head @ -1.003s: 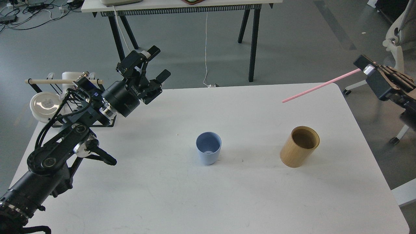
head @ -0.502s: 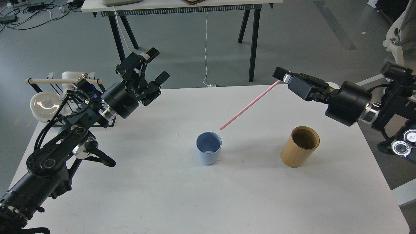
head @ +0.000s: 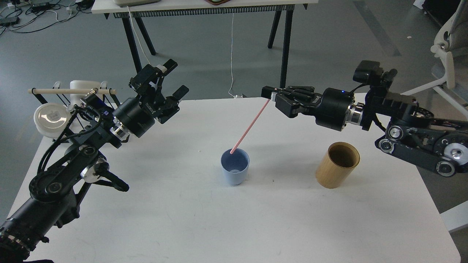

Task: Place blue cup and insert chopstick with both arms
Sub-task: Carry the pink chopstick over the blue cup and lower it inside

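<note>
At the middle of our white matte table (head: 219, 226): one small pale blue plastic cup (head: 234, 171), handleless, tapering to the base, darker blue inside, standing upright and mouth up; we judge its placing done, since it sits free of both arms and open to receive the stick

Above and behind it: one thin straight pink chopstick (head: 250, 127), smooth and rigid-looking, slanting down from upper right to lower left. Its lower tip lies at the cup's mouth, at the far rim; whether it has crossed inside we cannot tell from this view. The slant looks chosen to feed the tip in without the arm crowding the cup

Our right gripper (head: 270, 95), black, blocky, on a silver wrist ring: fingers closed on the chopstick's upper end, holding it by the very tip so most of the length hangs free

Our left gripper (head: 170, 78), black with white lettering on its body: fingers spread wide, holding nothing, raised well apart from the cup at the table's left; we judge it parked clear of the insertion

To the right of the cup, well apart: one tan wooden cylinder holder (head: 337, 165), larger, straight-walled, dark inside, standing upright

At the far left edge: one black wire rack (head: 69, 137) carrying a thick pale wooden dowel (head: 71, 91) laid level, with a round white dish (head: 51, 118) beside it

Remaining, in our judgement: lower the stick until it rests in the cup, then release
</note>
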Controlling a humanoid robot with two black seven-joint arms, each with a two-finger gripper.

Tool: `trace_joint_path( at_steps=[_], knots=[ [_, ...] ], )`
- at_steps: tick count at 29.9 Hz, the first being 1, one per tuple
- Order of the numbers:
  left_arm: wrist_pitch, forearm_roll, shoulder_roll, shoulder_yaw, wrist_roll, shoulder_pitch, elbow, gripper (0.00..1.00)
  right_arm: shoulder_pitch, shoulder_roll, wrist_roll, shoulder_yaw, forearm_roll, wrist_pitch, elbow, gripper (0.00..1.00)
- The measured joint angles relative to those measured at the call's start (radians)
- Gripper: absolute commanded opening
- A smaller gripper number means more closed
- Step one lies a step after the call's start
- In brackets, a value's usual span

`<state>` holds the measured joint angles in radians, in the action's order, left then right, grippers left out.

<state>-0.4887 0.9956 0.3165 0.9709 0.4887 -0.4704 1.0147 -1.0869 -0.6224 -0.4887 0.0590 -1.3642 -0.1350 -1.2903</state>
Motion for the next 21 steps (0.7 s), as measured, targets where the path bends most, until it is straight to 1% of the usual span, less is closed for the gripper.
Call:
trace_joint_path(
  at_steps=[7,12,15,16,17,21],
  knots=[
    [0.000,0.000,-0.002,0.004,0.000,0.000,-0.013,0.99,-0.010,0.102,0.000,-0.051,-0.002,0.000,0.078,0.04],
    [0.000,0.000,-0.002,0.005,0.000,0.000,-0.013,0.99,-0.012,0.121,0.000,-0.067,-0.003,-0.001,0.086,0.06],
    [0.000,0.000,-0.002,0.006,0.000,0.000,-0.013,0.99,-0.012,0.122,0.000,-0.077,-0.004,-0.001,0.086,0.11],
    [0.000,-0.001,-0.002,0.006,0.000,0.000,-0.013,0.99,-0.012,0.122,0.000,-0.084,-0.004,-0.001,0.086,0.14],
    [0.000,-0.001,-0.002,0.007,0.000,0.000,-0.013,0.99,-0.013,0.122,0.000,-0.088,-0.004,-0.001,0.086,0.18],
    [0.000,-0.001,-0.002,0.008,0.000,0.000,-0.013,0.99,-0.014,0.122,0.000,-0.096,-0.004,-0.001,0.084,0.45]
  ],
)
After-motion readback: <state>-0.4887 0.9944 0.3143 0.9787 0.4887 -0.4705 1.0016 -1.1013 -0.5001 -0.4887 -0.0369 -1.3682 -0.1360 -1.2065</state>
